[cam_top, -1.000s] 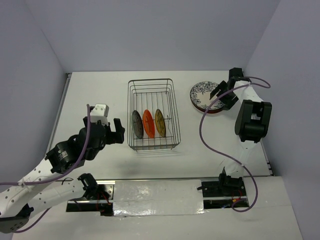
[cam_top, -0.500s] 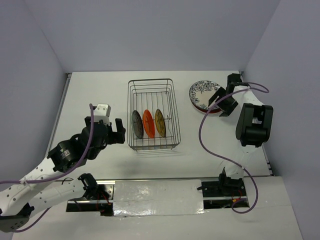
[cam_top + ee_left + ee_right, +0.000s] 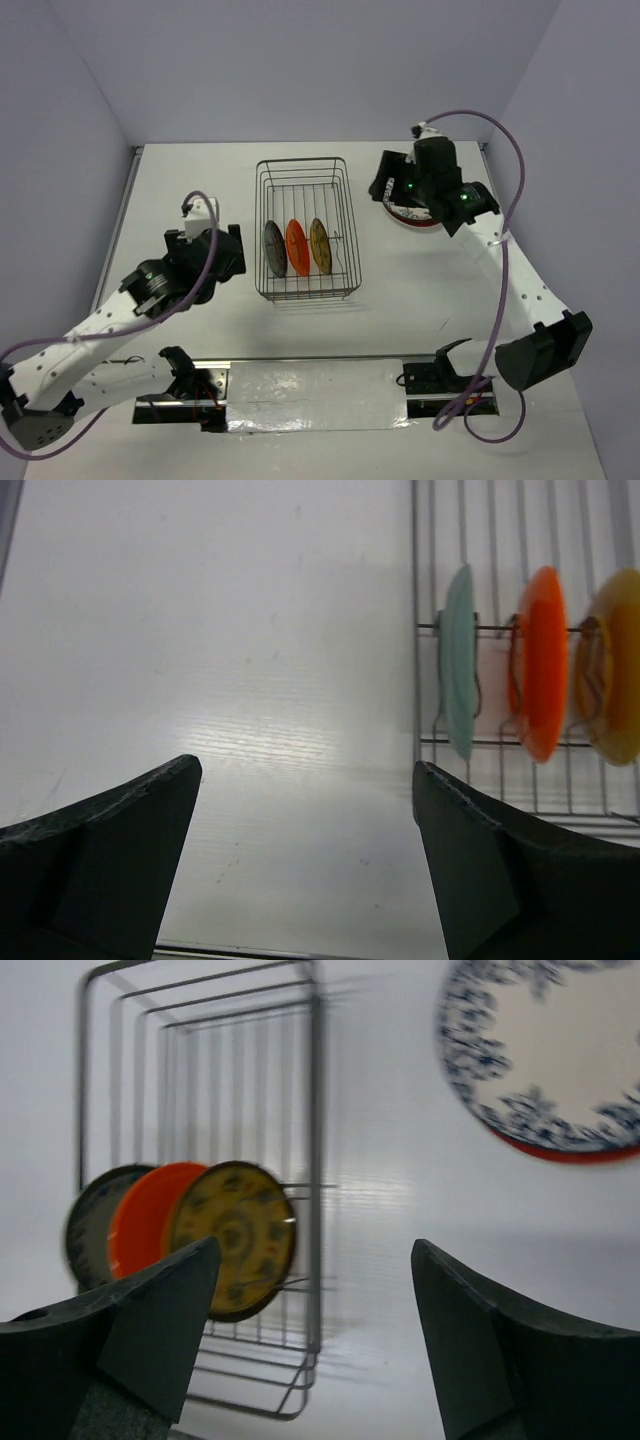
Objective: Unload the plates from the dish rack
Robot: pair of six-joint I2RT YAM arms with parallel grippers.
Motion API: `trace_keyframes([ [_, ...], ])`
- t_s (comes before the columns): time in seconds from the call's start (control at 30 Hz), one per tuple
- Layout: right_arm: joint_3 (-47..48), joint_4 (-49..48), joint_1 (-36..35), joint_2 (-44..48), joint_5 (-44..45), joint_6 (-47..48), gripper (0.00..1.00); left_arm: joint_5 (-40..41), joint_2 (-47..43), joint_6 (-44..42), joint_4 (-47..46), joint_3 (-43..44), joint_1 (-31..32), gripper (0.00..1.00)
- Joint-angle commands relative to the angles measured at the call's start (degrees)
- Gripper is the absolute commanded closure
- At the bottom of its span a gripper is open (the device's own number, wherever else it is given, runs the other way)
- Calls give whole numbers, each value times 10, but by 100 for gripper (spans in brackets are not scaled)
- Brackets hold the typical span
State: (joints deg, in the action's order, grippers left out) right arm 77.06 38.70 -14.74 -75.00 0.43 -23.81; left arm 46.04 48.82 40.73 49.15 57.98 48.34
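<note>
Top external: wire dish rack (image 3: 302, 186) holds three upright plates (image 3: 297, 247).

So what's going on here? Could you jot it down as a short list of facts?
Dish rack: wire basket, mid-table
Plates in rack: three on edge, teal plate, orange plate, yellow plate
Plates out: floral plate lying on a red plate, right of rack
Left end effector: open, empty, left of rack
Right end effector: open, empty, near the stack
</note>
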Motion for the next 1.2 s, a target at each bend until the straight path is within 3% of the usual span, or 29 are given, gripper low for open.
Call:
trace_keyframes([
  [0.0,38,68,-91,-1,65,43,17,11,65,43,40,26,-50,0],
  [0.17,6,18,-228,16,37,-7,26,-80,50,-13,4,14,-178,0],
  [0.33,11,2,-306,-32,91,-54,38,-39,-25,-77,-4,-10,-193,1],
  [0.47,34,-2,-346,-94,117,-67,39,-83,-99,-102,-59,-51,-193,0],
  [0.6,74,25,-363,-153,189,-90,39,-85,-102,-97,-56,-51,-192,0],
  [0.83,120,39,-363,-250,218,-98,49,-111,-60,-109,-61,-49,-192,1],
  [1.17,126,19,-363,-289,211,-105,75,-125,-67,-117,-70,-53,-192,0],
])
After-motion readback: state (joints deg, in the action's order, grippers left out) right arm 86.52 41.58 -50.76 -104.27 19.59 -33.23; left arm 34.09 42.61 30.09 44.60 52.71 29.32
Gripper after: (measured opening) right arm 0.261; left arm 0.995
